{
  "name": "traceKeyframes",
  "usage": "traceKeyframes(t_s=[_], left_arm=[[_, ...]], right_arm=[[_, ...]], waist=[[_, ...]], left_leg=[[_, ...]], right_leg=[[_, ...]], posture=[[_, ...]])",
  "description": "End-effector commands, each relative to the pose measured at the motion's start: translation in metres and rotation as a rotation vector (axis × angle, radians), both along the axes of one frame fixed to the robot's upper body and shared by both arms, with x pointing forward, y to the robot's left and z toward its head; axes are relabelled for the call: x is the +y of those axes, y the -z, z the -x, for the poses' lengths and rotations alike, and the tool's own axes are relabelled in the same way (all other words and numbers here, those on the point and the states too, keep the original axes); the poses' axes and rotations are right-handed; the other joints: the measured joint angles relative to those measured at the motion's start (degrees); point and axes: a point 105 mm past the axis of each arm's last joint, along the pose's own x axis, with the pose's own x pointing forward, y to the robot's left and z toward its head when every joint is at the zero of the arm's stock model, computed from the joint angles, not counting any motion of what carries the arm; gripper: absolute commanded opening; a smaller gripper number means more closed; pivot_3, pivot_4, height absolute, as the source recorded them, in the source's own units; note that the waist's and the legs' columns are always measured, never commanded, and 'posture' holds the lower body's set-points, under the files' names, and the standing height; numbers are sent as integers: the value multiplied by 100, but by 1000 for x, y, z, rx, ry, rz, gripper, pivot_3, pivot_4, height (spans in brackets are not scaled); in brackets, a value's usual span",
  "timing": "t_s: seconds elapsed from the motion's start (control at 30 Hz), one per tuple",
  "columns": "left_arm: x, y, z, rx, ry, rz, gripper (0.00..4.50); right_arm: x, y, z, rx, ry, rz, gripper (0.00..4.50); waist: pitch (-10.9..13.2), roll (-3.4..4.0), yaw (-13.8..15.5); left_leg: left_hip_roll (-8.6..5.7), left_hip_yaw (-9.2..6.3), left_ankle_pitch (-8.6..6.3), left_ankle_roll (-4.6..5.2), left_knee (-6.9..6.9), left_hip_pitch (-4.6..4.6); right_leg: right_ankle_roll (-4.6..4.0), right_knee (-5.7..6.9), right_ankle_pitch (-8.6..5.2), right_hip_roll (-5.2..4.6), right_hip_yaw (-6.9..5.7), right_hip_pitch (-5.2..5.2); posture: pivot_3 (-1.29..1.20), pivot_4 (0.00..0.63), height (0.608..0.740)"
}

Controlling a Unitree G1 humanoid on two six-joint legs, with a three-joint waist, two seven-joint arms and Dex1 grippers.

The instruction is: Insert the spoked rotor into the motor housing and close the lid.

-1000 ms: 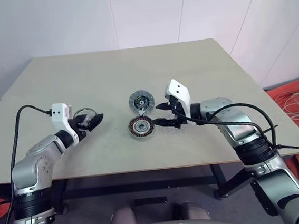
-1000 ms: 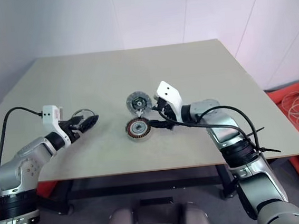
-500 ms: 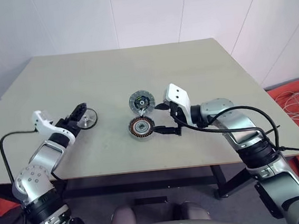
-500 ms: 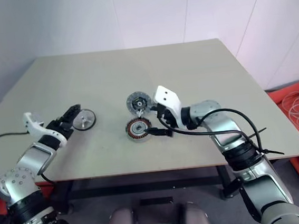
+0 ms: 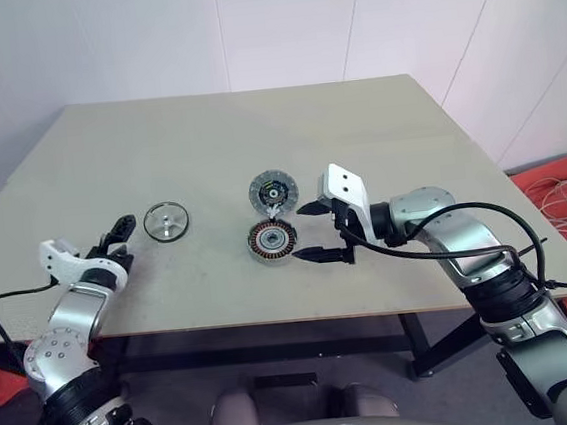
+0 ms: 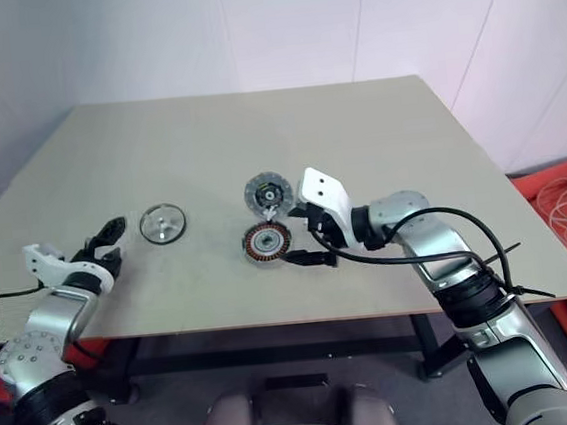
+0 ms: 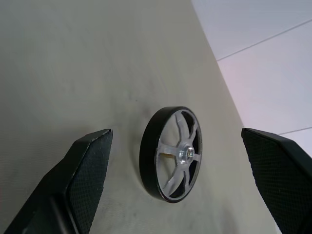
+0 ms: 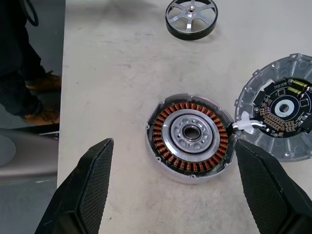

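The spoked rotor lies flat on the table at left of centre, its spokes and hub plain in the left wrist view. My left gripper is open a short way to the left of it, touching nothing. The motor housing sits mid-table with its copper windings up. The lid lies just behind it, joined to it by a short white wire. My right gripper stands open just right of the housing, its fingers clear of it.
The table's front edge runs close below both arms. An orange cloth with loose cables lies on the floor off the right side. A pale wall stands behind the table.
The left gripper has drawn back leftward and rolled, leaving the rotor lying on the table. The right gripper has spread wider and eased slightly away from the housing.
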Motion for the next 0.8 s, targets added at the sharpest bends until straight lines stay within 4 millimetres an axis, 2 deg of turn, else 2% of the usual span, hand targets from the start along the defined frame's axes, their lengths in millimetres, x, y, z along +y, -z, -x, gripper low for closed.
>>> traceKeyframes(t_s=[0.03,0.43,0.53,0.8], left_arm=[[-3,-7,-13,-38,32,-23,4500],[-20,9,-27,3,131,-30,4500],[-20,12,-29,10,135,-33,3844],[-32,13,-35,11,199,-84,1134]], right_arm=[[3,-18,2,-64,-20,-25,4454],[-1,-20,3,-69,5,-27,4454],[-2,-20,2,-70,9,-26,4500],[-3,-20,1,-71,20,-26,4500]], waist=[[0,-1,-5],[0,0,13],[0,0,14],[0,0,14]], left_leg=[[1,0,0,0,0,0],[0,0,-1,2,-6,3],[-1,0,-1,1,-5,12],[2,0,-1,1,-3,10]], right_leg=[[0,0,0,0,0,0],[0,3,0,-1,0,2],[0,3,0,-2,1,13],[0,3,0,-2,1,13]], posture=[[0,0,740],[0,0,740],[0,0,740],[0,0,740]])
